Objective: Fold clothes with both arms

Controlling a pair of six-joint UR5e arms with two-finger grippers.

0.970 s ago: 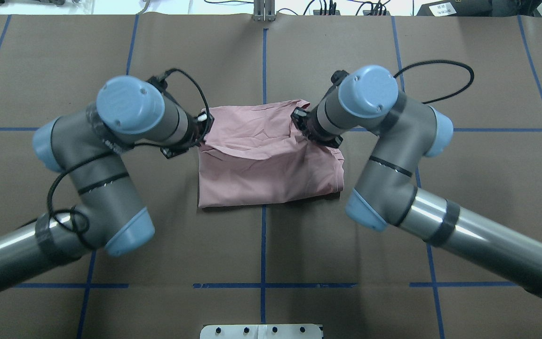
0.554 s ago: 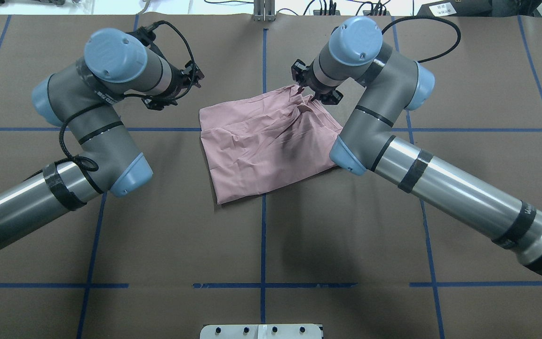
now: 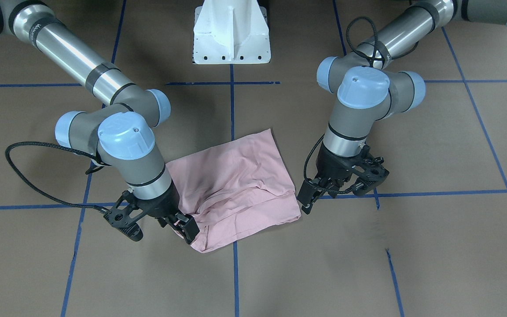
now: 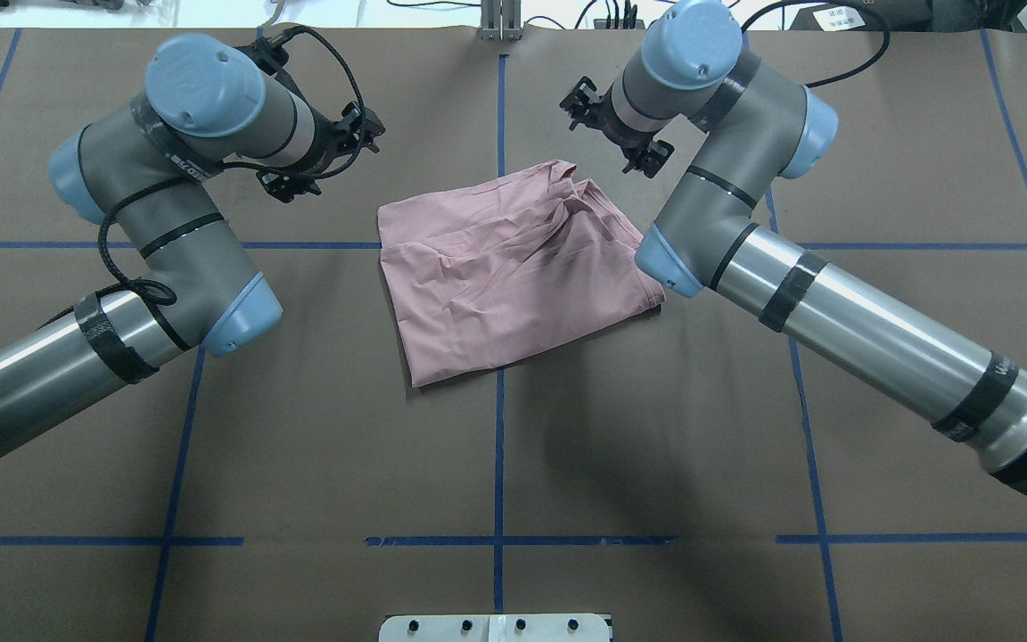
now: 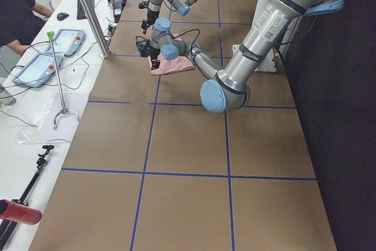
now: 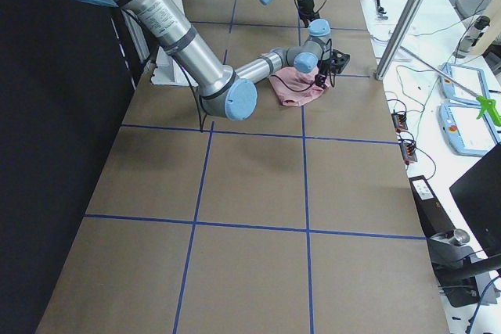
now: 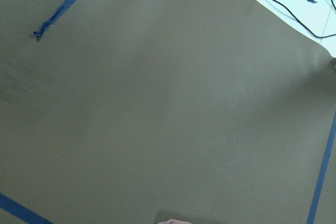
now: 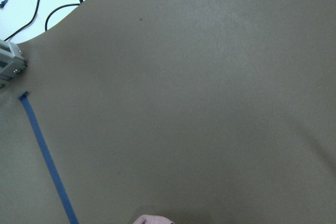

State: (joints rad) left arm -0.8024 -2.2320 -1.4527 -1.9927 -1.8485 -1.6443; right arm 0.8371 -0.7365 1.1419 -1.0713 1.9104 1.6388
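Brown paper-covered table [image 4: 299, 401], marked into squares by blue tape lines [image 4: 498, 464], is showing in every view. A pale pink folded T-shirt [image 4: 513, 267] is lying crumpled on it toward the far side, straddling the central tape line. Only plain fabric is showing; collar, print and sleeve tag are folded out of sight.

The left black gripper [image 3: 339, 187] is hanging just beside the shirt's left edge, and the right black gripper [image 3: 159, 224] is hanging at its far right corner. In the front-facing view one black part of the right gripper is overlapping that corner, whereas in the overhead view both grippers are sitting apart from the cloth. Both pairs of jaws are parted.

Both wrist cameras are showing mostly table, tape and a sliver of pink at the bottom edge. In the side views the shirt is appearing too small for detail.
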